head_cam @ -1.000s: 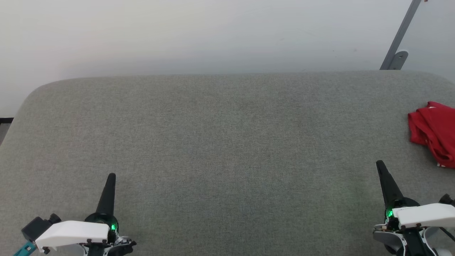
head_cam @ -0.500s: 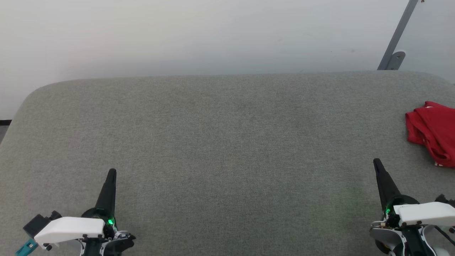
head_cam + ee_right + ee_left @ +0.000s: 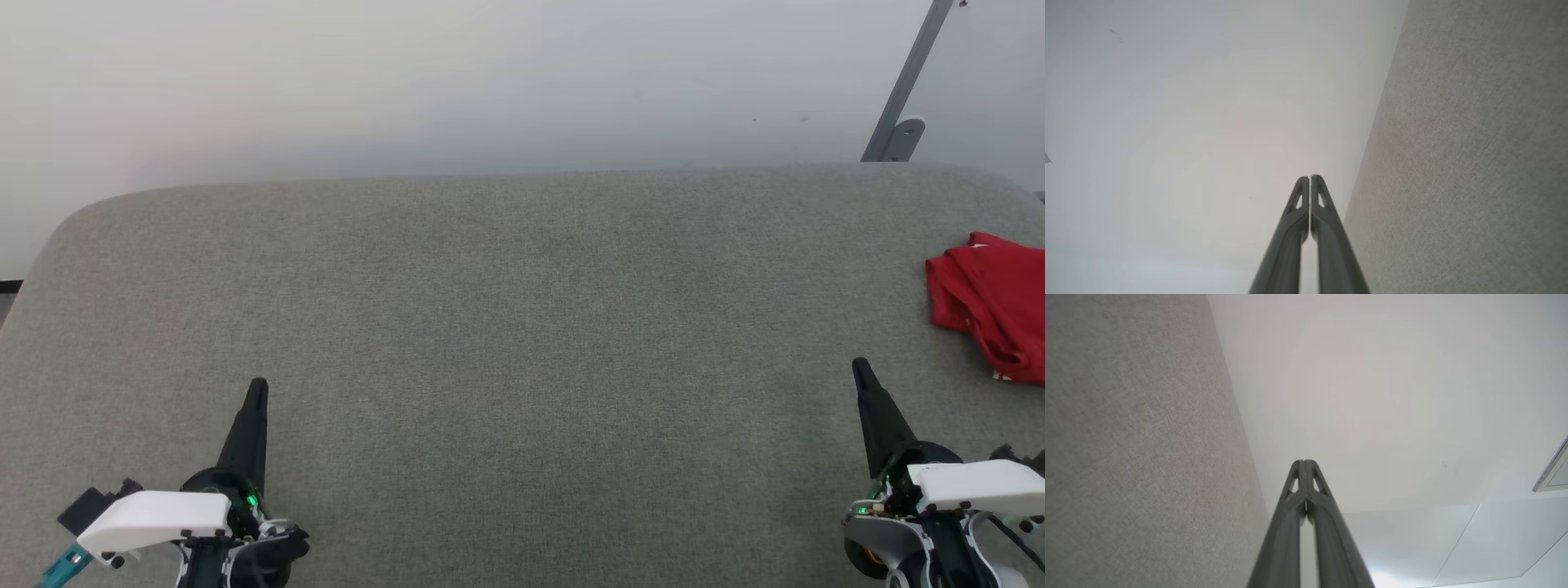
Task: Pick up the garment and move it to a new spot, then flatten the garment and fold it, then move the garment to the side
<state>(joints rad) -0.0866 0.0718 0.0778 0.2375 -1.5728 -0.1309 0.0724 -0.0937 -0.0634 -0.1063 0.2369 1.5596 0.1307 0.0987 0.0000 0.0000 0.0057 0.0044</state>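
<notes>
The garment [image 3: 992, 302], a folded bright red shirt, lies at the far right of the grey fabric surface [image 3: 522, 327], partly cut off by the head view's edge. My right gripper [image 3: 859, 369] is shut and empty at the lower right, short of the garment and to its left. At the lower left my left gripper [image 3: 259, 386] is also shut and empty, far from the garment. In the left wrist view the left gripper [image 3: 1304, 462] has its fingers pressed together. The right gripper [image 3: 1309, 178] looks the same in the right wrist view.
A pale wall [image 3: 490, 82] rises behind the surface's rounded far edge. A grey metal bracket [image 3: 902, 90] leans against the wall at the upper right. The surface's left corner [image 3: 57, 237] curves down towards a dark floor strip.
The head camera has shifted slightly, so the garment and bracket sit a little further left in the picture. Both grippers stay shut, low in the view.
</notes>
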